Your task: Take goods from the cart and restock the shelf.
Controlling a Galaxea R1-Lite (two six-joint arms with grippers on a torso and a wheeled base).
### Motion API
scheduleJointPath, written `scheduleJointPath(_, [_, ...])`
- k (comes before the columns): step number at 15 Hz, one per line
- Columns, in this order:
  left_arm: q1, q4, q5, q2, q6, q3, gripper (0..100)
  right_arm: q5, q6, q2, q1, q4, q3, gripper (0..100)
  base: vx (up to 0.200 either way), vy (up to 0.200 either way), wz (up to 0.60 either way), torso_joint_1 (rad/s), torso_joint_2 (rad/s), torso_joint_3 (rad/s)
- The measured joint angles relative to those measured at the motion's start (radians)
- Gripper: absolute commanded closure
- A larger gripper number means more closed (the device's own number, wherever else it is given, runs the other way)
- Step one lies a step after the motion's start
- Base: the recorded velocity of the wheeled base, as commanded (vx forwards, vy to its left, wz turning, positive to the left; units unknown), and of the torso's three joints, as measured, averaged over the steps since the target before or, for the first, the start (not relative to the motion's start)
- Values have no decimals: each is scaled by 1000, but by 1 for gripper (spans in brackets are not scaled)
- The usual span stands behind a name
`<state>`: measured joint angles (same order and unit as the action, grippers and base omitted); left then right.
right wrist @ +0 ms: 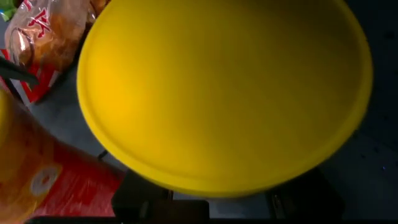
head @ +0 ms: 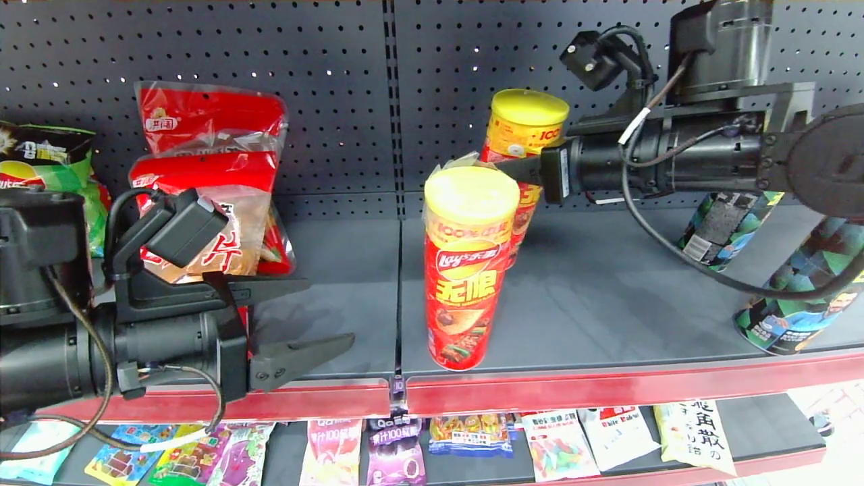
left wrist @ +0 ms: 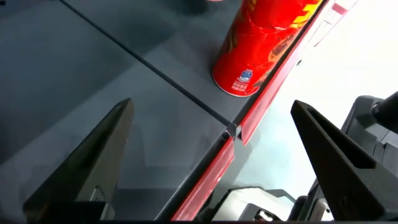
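On the grey shelf (head: 607,290) two red chip cans with yellow lids stand close together, just right of the seam in the deck. The front can (head: 466,270) stands upright and free near the red front edge. The rear can (head: 530,128) is just behind it and slightly to the right, toward the pegboard wall (head: 337,81), and leans a little. The right claw (head: 520,172) comes in from the right at about the rear can's mid-height and is closed around its body, with one dark finger crossing in front of the label. The front can hides the rear can's base, so I cannot tell whether it rests on the deck. From the right wrist, the rear can's yellow lid (right wrist: 224,93) sits right under the camera, with the front can (right wrist: 37,180) beside it. The left claw (head: 329,310) hangs at the shelf's front edge, left of the seam, with its fingers spread wide and nothing between them. It is well apart from the front can, whose base (left wrist: 239,74) shows ahead of the spread fingers (left wrist: 106,155) in the left wrist view. Red snack bags (head: 209,169) lean against the wall behind the left arm. Dark patterned cans (head: 796,290) stand at the far right, and small packets (head: 405,445) lie on the lower shelf.
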<state>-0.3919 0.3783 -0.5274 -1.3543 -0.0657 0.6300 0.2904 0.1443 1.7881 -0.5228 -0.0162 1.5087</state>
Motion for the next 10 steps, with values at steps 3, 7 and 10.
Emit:
scheduleJointPath(3, [8, 0, -2, 11, 1, -6, 0, -1, 0, 66, -16, 2, 59, 100, 0, 0, 0, 0, 0, 0])
scheduleJointPath(7, [11, 0, -5, 12, 1, -6, 0, -1, -2, 133, -19, 0, 122, 100, 0, 0, 0, 0, 0, 0])
scheduleJointPath(10, [11, 0, -5, 10, 1, 0, 0, -1, -5, 159, -20, 0, 137, 100, 0, 0, 0, 0, 0, 0])
